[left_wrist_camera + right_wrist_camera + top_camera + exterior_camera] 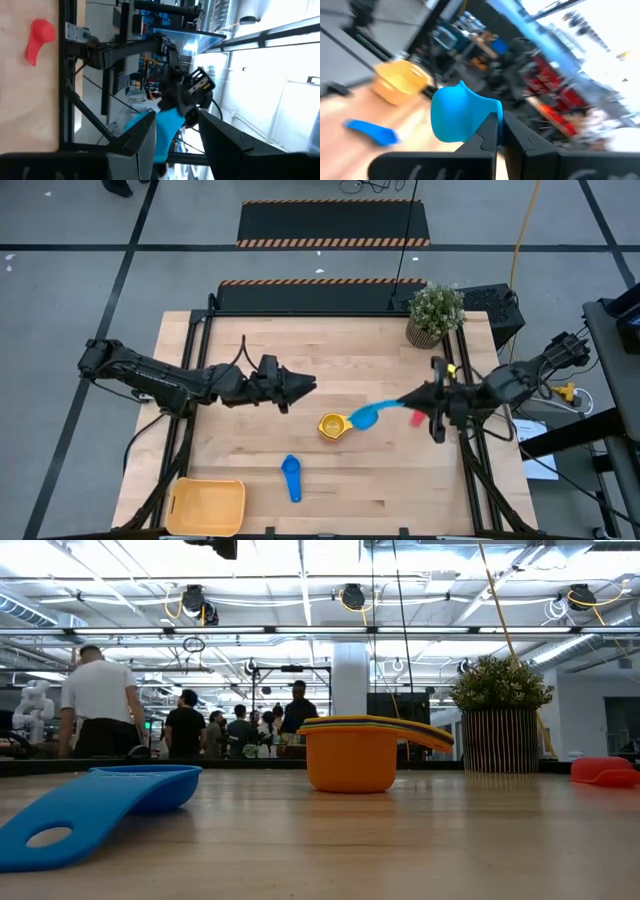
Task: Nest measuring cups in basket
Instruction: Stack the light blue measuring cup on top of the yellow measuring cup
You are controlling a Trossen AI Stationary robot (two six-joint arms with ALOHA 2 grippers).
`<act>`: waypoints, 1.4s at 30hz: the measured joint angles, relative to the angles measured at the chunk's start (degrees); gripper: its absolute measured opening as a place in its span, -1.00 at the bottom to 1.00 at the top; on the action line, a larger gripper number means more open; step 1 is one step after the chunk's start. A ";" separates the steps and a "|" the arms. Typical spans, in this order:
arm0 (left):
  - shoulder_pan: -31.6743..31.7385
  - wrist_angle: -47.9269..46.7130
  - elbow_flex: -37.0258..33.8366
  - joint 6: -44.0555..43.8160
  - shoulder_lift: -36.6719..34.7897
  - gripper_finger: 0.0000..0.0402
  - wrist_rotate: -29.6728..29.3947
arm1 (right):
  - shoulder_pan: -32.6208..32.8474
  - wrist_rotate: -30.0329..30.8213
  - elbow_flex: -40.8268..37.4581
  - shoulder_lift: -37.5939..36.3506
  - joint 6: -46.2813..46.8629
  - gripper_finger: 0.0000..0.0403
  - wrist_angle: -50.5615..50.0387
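Nearest the low camera, a blue measuring cup (pixel 95 802) lies on the wooden tabletop (pixel 260 470), handle toward the lens. Behind it stands a stack of nested cups (pixel 333 426), orange outside and yellow within. Just right of that stack, the right claw (pixel 408 402) is pinched shut on the handle of a light blue cup (pixel 366 416), held above the wood. A red cup (pixel 415 417) lies near the right edge, below that claw. The left claw (pixel 305 386) hangs over mid-table, its fingers (pixel 142 137) parted and holding nothing. The yellow basket (pixel 207 507) sits at the front left corner, well apart from the cups. A potted plant (pixel 435 313) stands at the back right; people (pixel 98 705) gather in the room beyond.
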 joint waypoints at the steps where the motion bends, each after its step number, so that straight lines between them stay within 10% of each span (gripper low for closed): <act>1: -0.05 0.27 0.00 -0.77 0.02 -0.26 0.00 | 0.00 1.53 0.16 -0.30 -2.67 -1.00 0.06; 19: 0.03 9.86 0.02 -6.59 0.02 -0.26 0.31 | 0.00 3.31 0.33 4.93 -40.14 -1.00 6.50; 42: 9.34 8.29 0.02 -7.20 0.02 -0.26 18.81 | 0.02 3.48 0.33 9.28 -45.17 -1.00 10.79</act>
